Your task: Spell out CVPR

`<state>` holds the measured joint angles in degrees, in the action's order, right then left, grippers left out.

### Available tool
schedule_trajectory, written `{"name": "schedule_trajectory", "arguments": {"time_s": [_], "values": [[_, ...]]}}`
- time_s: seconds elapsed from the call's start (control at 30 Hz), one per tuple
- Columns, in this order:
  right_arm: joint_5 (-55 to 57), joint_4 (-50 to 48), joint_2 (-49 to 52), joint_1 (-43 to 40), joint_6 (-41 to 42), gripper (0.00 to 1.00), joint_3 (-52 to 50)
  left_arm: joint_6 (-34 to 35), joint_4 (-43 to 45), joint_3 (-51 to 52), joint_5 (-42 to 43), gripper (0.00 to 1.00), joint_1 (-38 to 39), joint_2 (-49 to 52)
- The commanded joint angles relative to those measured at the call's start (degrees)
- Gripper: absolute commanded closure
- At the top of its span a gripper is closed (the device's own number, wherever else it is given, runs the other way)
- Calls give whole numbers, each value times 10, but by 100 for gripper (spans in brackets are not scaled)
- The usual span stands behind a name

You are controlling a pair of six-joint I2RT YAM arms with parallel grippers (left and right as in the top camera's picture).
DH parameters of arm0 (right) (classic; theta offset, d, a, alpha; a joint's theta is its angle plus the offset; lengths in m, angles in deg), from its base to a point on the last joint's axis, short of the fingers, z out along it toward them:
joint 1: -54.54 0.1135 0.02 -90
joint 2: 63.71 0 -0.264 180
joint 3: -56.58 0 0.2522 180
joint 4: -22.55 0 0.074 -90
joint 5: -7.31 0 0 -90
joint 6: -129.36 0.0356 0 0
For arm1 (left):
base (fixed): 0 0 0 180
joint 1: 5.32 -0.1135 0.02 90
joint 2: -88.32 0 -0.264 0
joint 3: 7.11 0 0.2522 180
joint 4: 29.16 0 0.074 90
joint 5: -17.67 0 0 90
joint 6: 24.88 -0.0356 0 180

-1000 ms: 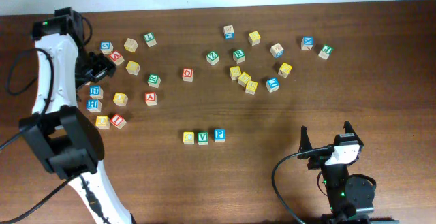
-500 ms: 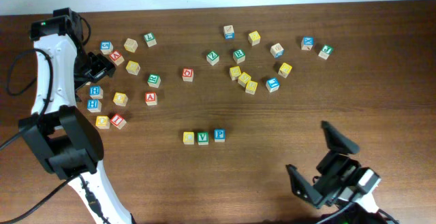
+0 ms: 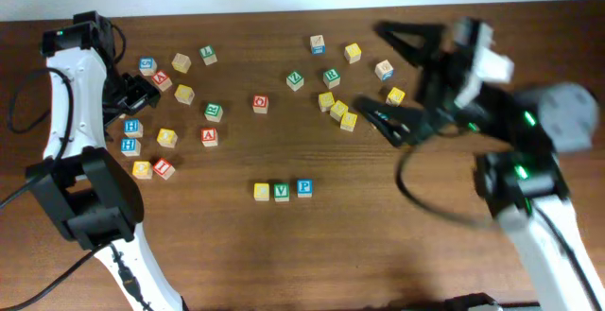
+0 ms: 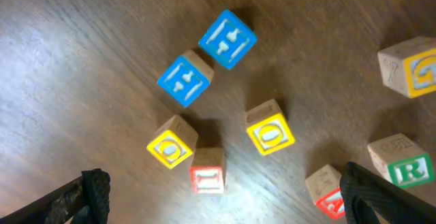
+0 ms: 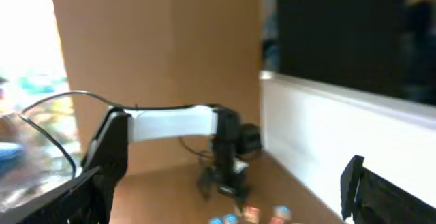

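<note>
Three blocks stand in a row at the table's front middle: a yellow block, a green V block and a blue P block. A green R block lies in the left cluster and also shows in the left wrist view. My left gripper hovers open and empty over that cluster, above a red block. My right gripper is raised high over the right cluster, blurred, open and empty. In the right wrist view it faces across the table toward the left arm.
Loose letter blocks lie in a left cluster, with two blue blocks, yellow blocks and a red A block. Another cluster lies at the back right. A red O block sits between the clusters.
The right arm swung up from the front right edge to high over the back right blocks, its fingers open. The left arm and all blocks have not moved.
</note>
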<state>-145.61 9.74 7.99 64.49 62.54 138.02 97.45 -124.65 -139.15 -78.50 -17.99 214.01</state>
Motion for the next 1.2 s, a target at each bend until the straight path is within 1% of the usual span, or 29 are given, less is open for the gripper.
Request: {"name": "schedule_trajectory", "arguments": {"time_s": [0.0,0.07,0.1,0.17,0.2,0.23,0.3,0.37,0.43,0.53,0.57,0.63,0.67,0.73,0.83,0.97,1.13,1.17], "values": [[-14,3,100,66,-12,2,83,-3,-2,0,-2,1,-3,-6],[14,30,170,107,-20,2,137,-3,-2,0,-2,1,-2,-6],[21,72,204,123,-49,2,169,-3,-2,0,-2,1,-2,-6],[69,195,251,146,-118,2,230,-3,-2,0,-2,1,-2,-6],[122,278,272,159,-168,2,266,-3,-2,0,-2,1,-3,-6],[205,377,295,170,-223,2,311,-3,-2,0,-2,1,-3,-6],[362,509,323,170,-276,2,374,-3,-2,0,-2,1,-2,-6],[471,588,345,153,-290,2,416,-3,-2,0,-2,1,-3,-6],[461,639,369,115,-289,2,440,-3,-2,0,-2,1,-3,-6],[422,670,402,80,-289,2,440,-3,-2,0,-2,1,-3,-6],[405,670,414,80,-289,2,440,-3,-2,0,-2,1,-2,-6],[407,692,422,80,-289,2,438,-2,-2,0,-2,1,-3,-6],[416,683,422,80,-289,2,438,-3,-2,0,-2,1,-3,-6],[479,669,426,80,-287,2,438,-3,-2,0,-2,1,-2,-6],[585,649,452,80,-200,2,437,-3,-2,0,-2,1,-3,-6],[593,649,500,80,-191,2,437,-3,-2,0,-2,1,-3,-6],[591,647,510,80,-190,0,428,-3,-2,0,-2,1,-3,-6],[591,647,515,80,-190,9,428,-3,-2,0,-2,1,-3,-6]]}}
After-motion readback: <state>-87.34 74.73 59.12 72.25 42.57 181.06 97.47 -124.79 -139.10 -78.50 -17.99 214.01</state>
